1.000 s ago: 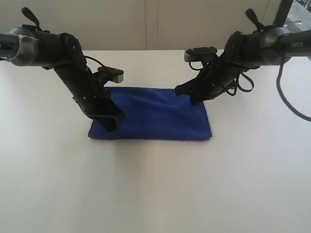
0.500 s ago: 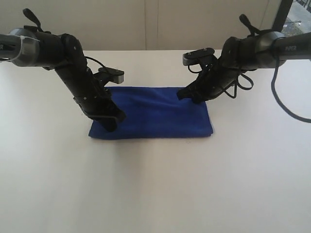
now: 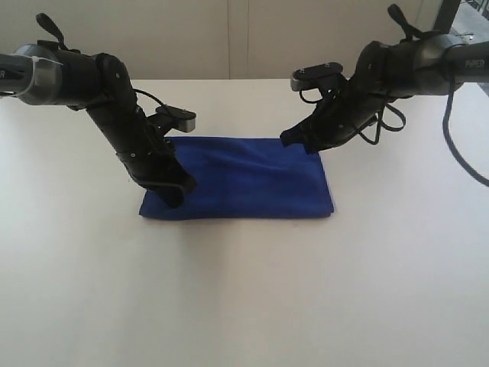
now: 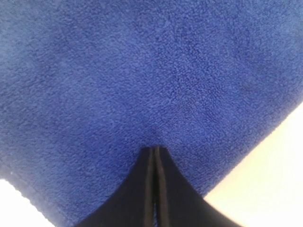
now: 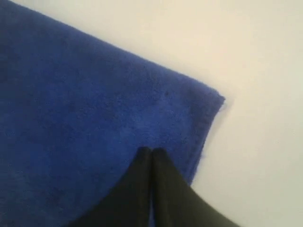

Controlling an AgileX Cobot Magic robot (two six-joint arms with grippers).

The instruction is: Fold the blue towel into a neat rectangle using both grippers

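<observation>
On the white table [image 3: 244,306], folded flat into a rectangle: the blue towel [image 3: 252,183], long edges running left to right. At its near left corner, tips touching the cloth: the left claw [image 3: 174,197], nearly closed, cloth most likely pinched between the fingers. Farther back, at the far right corner: the right claw [image 3: 287,141], closed and empty, tips over the towel's edge, contact unclear.

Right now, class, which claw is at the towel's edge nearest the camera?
Left claw, at the front left corner of the blue towel; the right claw is at its far edge.
</observation>
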